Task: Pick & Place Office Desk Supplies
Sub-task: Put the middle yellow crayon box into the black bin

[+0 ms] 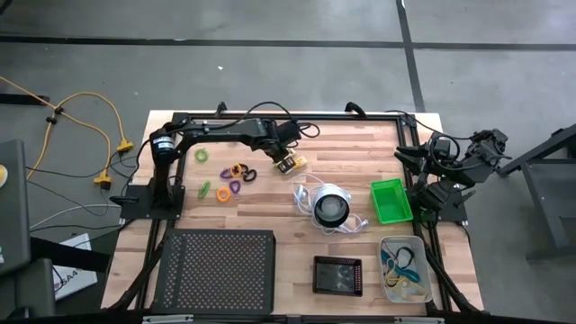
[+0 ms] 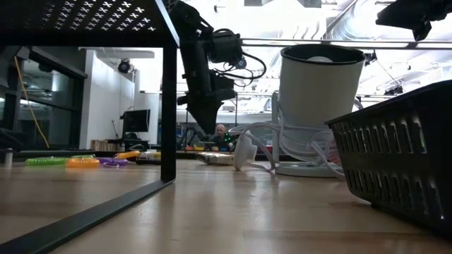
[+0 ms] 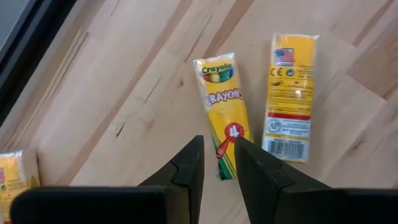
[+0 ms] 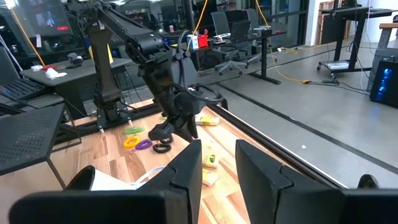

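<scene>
Two yellow crayon packs (image 3: 224,106) (image 3: 289,93) lie flat on the wooden table, and a third (image 3: 15,174) lies off to one side. My left gripper (image 3: 219,142) hangs open with a narrow gap, just above the near end of the Crayola pack; in the low view my left gripper (image 2: 210,130) stands clear of the table. Coloured loops (image 1: 229,180) lie on the table to the left of the packs (image 1: 292,164). My right gripper (image 4: 217,152) waits open and empty at the table's right edge (image 1: 409,155).
A round white-and-black object with a white cord (image 1: 331,207) stands mid-table. A green tray (image 1: 391,200), a clear tray holding cords (image 1: 403,268) and a small black tray (image 1: 337,274) sit at the right and near side. A black perforated stand (image 1: 216,270) fills the near left.
</scene>
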You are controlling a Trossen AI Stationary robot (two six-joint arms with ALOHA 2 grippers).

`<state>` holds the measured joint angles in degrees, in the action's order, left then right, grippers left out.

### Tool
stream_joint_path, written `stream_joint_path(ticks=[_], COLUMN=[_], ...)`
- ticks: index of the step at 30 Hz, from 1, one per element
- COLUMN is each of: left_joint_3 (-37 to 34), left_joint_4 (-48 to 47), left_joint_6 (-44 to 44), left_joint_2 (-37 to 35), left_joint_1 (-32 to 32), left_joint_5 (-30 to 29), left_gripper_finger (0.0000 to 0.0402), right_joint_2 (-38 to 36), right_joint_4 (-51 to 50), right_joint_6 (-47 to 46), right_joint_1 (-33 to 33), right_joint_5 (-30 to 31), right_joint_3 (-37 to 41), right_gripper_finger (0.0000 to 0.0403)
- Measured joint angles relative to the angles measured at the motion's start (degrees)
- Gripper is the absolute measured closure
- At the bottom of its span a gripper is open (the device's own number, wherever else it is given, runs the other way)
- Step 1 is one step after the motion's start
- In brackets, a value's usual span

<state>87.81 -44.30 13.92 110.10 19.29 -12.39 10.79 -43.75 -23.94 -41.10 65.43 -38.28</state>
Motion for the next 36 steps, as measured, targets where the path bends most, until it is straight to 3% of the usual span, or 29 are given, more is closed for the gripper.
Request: stream_joint_path(ticks=[5,15,36], left_joint_3=[0.0,0.04,-0.05], left_joint_4=[-0.38,0.65,1.67], left_joint_6=[-0.4,0.88,0.56], left_joint_2=[0.55,3.26,6.66], left_joint_1=[0.36,0.57,0.57], left_joint_5=[3.46,4.1,3.05], left_gripper_finger=[0.0288,0.0204,0.0199], right_joint_2=[0.0,0.0,-0.02], right_joint_4=[0.0,0.0,0.0], right_joint_6=[0.0,0.02,0.0], right_joint_1=[-0.01,-0.01,0.01], right_joint_5=[0.0,0.0,0.0], right_joint_3=[0.0,0.0,0.0], right_gripper_finger=[0.0317,0.0317,0.0317])
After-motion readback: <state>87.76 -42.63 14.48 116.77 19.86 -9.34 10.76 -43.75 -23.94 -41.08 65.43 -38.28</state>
